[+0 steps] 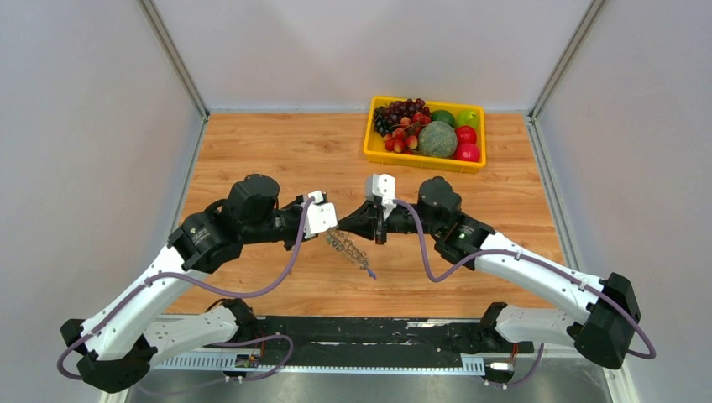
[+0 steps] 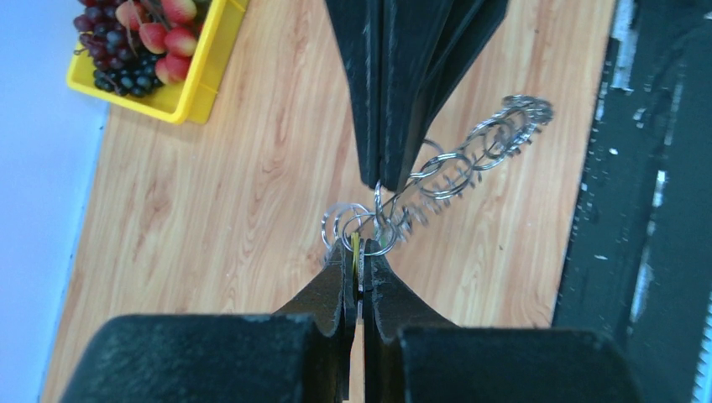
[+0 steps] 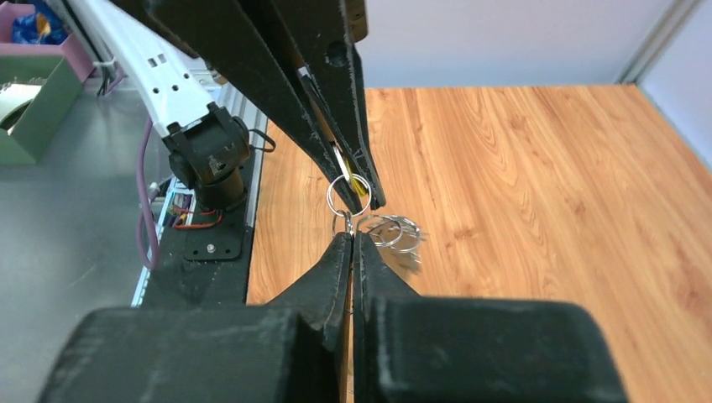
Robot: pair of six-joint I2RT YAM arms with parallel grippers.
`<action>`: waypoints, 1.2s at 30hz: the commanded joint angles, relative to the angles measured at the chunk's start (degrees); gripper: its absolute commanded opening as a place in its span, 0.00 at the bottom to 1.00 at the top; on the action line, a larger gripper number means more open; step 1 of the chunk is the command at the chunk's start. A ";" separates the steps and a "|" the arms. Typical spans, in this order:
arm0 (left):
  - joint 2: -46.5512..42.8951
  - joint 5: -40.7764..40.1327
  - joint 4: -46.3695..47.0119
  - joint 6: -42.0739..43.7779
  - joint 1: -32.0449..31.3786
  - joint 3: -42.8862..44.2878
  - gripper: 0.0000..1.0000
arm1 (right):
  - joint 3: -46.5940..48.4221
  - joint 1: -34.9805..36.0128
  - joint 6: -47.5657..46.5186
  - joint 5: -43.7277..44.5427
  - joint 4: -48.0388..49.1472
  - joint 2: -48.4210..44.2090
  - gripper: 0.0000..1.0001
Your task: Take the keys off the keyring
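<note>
The keyring (image 2: 458, 164), a grey metal ring fringed with small wire loops, hangs in the air between my two grippers, and shows in the top view (image 1: 347, 248). My left gripper (image 2: 359, 252) is shut on a yellow-headed key (image 2: 356, 245) at the ring's near end. My right gripper (image 3: 350, 239) is shut on a small loop (image 3: 345, 220) of the keyring; more loops (image 3: 391, 231) hang beside it. The two grippers meet tip to tip above the table, left (image 1: 330, 235) and right (image 1: 379, 235). A bluish-purple tag (image 1: 370, 271) dangles at the ring's low end. Other keys are hidden.
A yellow tray (image 1: 369, 147) of toy fruit stands at the back of the wooden table (image 1: 277, 159); its corner shows in the left wrist view (image 2: 180, 96). The black base rail (image 1: 369, 332) runs along the near edge. Grey walls close in both sides.
</note>
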 commanded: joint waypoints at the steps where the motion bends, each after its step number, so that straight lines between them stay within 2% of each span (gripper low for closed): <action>1: -2.84 -4.46 12.95 0.92 -0.17 -7.07 0.00 | -5.75 0.21 11.77 7.25 15.87 -5.19 0.00; 6: -3.95 -5.21 19.90 5.01 -0.20 -14.25 0.00 | -12.63 0.21 20.28 9.44 26.92 -7.14 0.00; 10: -4.16 -2.53 26.48 5.62 -0.22 -18.01 0.00 | -15.55 0.28 21.65 10.75 31.93 -7.02 0.00; 17: -7.06 -2.83 32.58 4.14 -0.21 -23.07 0.00 | -17.14 0.34 19.14 11.10 28.13 -6.65 0.00; 22: -11.37 -4.13 35.45 4.47 -0.21 -26.15 0.00 | -22.49 0.33 18.00 12.37 29.39 -9.66 0.00; 25: -12.07 -1.13 35.33 5.20 -0.18 -27.12 0.00 | -24.17 0.32 18.78 12.71 32.80 -10.10 0.00; 28: -11.85 3.09 35.17 5.20 -0.22 -27.10 0.00 | -23.42 0.35 19.00 12.40 34.52 -8.78 0.00; 33: -11.83 2.84 35.08 5.27 -0.22 -27.09 0.00 | -21.39 0.41 19.16 10.70 36.08 -6.27 0.00; 36: -12.32 1.64 35.32 5.29 -0.20 -27.10 0.00 | -19.01 0.46 18.14 8.48 32.13 -4.59 0.02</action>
